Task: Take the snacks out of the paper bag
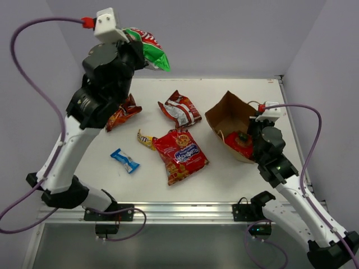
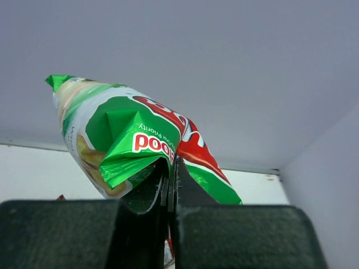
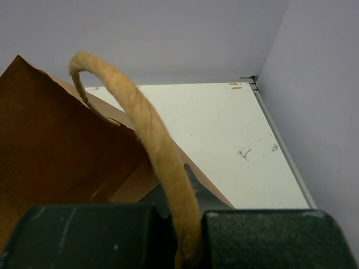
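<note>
Well, brown paper bag [image 1: 227,111] tipped over, red snack [image 1: 241,144] inside.

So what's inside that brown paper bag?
One red packet shows through the paper bag's open mouth. Anything deeper is hidden by the bag's walls and the right arm.

A twisted paper handle [image 3: 151,140] arcs up from the right hand [image 3: 188,232], pinched between its fingers [image 3: 269,238]. The brown paper bag [image 3: 56,151] stands at left, with white worktop [image 3: 224,129] beyond.
</note>
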{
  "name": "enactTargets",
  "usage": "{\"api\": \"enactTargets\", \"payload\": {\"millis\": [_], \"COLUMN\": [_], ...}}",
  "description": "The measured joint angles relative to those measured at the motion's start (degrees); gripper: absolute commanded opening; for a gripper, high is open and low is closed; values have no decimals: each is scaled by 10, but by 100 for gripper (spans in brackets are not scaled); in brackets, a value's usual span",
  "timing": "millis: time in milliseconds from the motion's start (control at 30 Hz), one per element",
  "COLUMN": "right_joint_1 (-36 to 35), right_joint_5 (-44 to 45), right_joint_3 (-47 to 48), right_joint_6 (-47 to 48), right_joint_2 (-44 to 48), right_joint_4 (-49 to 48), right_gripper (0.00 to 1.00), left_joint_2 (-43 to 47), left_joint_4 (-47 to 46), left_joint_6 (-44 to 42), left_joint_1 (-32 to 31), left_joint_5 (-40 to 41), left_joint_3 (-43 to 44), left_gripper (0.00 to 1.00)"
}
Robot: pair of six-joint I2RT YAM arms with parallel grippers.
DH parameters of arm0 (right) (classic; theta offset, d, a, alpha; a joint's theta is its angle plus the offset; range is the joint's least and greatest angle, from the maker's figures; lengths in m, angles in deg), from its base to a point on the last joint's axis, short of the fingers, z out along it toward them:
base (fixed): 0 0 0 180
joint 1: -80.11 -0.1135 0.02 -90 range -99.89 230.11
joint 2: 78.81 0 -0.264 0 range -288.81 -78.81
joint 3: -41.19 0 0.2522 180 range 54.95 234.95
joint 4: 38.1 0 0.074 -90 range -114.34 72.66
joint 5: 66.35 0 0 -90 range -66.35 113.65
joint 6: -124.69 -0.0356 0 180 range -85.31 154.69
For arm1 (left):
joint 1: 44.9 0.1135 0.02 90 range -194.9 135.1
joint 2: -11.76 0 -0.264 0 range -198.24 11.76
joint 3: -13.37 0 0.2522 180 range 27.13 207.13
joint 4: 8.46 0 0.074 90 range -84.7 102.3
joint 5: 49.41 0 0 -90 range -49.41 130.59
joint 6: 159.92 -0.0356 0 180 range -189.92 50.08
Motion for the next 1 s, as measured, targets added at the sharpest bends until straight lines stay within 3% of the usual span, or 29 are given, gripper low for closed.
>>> {"api": "enactTargets", "payload": {"millis": [300, 500, 667, 900, 933, 1000], "right_joint_1": [0, 0, 0, 0, 0, 0], "right_joint_5": [-15, -27, -36, -39, -39, -39], "right_joint_3": [1, 1, 3, 5, 6, 8], "right_joint_6": [-10, -13, -12, -12, -10, -5], "right_joint_2": [9, 5, -6, -13, -13, -13], "right_joint_4": [15, 21, 19, 19, 20, 22], "right_gripper": [0, 0, 0, 0, 0, 0], "left_joint_2": [-205, -329, -318, -307, -307, -305], "left_joint_4": [-60, -143, -301, -397, -396, -390], "left_joint_6": [4, 41, 89, 130, 131, 131], "left_joint_1": [214, 290, 310, 313, 314, 315], "left_joint_5": [-207, -340, -392, -386, -379, -367], "left_joint_3": [-19, -16, -193, -423, -438, -458], "left_gripper": [0, 0, 0, 0, 3, 19]}}
